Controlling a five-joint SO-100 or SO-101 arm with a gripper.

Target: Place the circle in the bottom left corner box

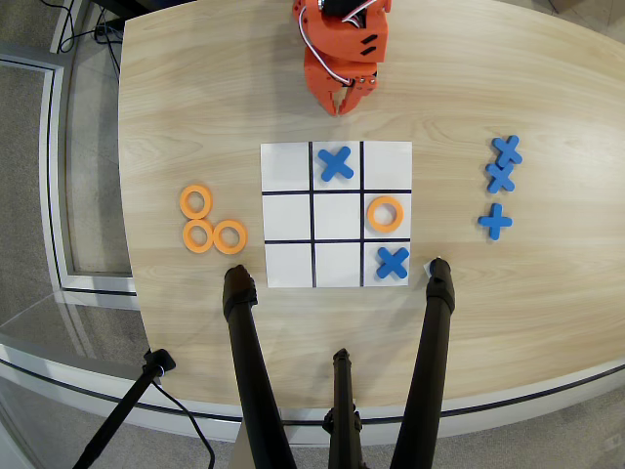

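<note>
Tripod legs (249, 376), black, rise at the bottom of the overhead view, feet on the worktop (176, 107) just below the board (337, 215). Board is a white 3x3 grid with black lines. On it: blue cross (335, 163) in top-middle cell, orange ring (385, 214) in middle-right cell, second blue cross (392, 262) in bottom-right cell. Bottom-left cell (288, 264) is blank. Three more orange rings (212, 221) sit on the wood left of the board, clustered, the lower two touching. Three spare blue crosses (500, 186) lie right of the board, upper two overlapping, third just below. Orange arm (342, 44) is at the top edge, fingers (348, 98) pointing down toward the board, tips nearly together, nothing between them, well clear of every ring.
</note>
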